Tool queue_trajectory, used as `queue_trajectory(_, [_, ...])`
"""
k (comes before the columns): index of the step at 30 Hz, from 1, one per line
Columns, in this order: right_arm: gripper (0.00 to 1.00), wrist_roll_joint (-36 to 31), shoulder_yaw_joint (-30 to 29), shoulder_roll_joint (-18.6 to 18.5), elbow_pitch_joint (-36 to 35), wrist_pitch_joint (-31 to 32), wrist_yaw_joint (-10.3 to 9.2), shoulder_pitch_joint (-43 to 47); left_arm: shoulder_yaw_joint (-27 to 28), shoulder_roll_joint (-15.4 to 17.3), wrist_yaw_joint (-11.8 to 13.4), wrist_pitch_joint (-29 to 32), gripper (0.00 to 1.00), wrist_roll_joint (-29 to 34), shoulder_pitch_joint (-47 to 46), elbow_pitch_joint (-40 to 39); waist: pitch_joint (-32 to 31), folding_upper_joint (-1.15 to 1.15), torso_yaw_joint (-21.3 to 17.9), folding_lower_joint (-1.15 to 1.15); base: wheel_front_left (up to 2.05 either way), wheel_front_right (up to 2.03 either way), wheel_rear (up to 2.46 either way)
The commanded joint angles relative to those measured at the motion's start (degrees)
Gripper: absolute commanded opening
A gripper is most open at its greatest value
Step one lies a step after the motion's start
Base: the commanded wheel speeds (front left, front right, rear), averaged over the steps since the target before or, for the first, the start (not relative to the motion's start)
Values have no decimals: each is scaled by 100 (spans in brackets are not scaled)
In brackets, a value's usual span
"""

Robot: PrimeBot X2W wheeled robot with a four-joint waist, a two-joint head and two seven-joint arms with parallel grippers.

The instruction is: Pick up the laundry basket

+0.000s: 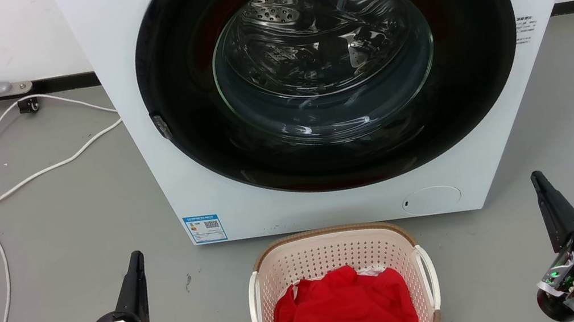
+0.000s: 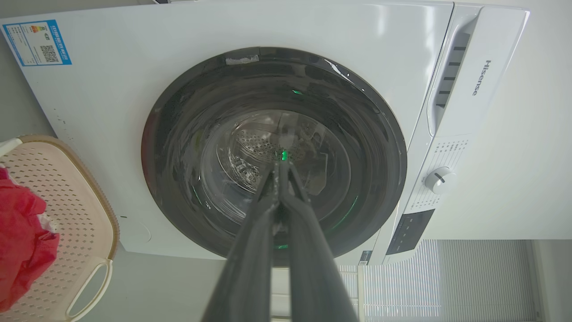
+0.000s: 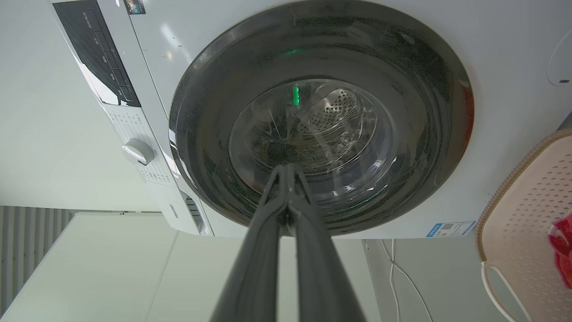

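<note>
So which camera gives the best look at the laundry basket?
The head view: nearly the whole laundry basket shows from above, red cloth inside. Each wrist view catches one end of it, cut off at the picture's edge.

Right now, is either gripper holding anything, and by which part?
Nothing is held. The left gripper and right gripper are shut and empty, away from the laundry basket.

You're looking at the laundry basket [image 1: 330, 255]: cream-pink, perforated walls, brown woven-look rim, white side handles. It's sitting upright, holding red cloth [image 1: 345, 313]. It's lying between the left gripper [image 1: 136, 258] and the right gripper [image 1: 536, 177], well apart from both.
</note>
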State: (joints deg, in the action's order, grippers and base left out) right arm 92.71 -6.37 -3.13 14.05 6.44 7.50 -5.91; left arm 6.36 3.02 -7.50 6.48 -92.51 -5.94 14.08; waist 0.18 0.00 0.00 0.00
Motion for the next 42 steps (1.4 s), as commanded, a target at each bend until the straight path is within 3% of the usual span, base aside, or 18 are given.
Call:
queue_trajectory(1, [0,-40,-10,22,6,18,-2,-65,23,-5,-12,16,0,9,-62,6,0,0,0,0,0,0,0])
queue_trajectory(18, [0,-45,-13,24,6,18,-2,-66,25,-7,-12,21,0,13,-62,6,0,0,0,0,0,0,0])
queue_trajectory(19, [100,-2,-5,3,0,5,0,0,4,-2,0,-1,100,1,-1,-1,0,0,0,0,0,0,0])
queue_trajectory(27, [100,-194,27,15,80,-142,-1,163,-49,-23,3,-155,100,254,139,22,3,0,-4,0,0,0,0])
queue_trajectory(42, [100,-2241,191,16,-457,-547,-1,299,-294,-19,282,-558,100,1921,236,-523,21,0,-18,0,0,0,0])
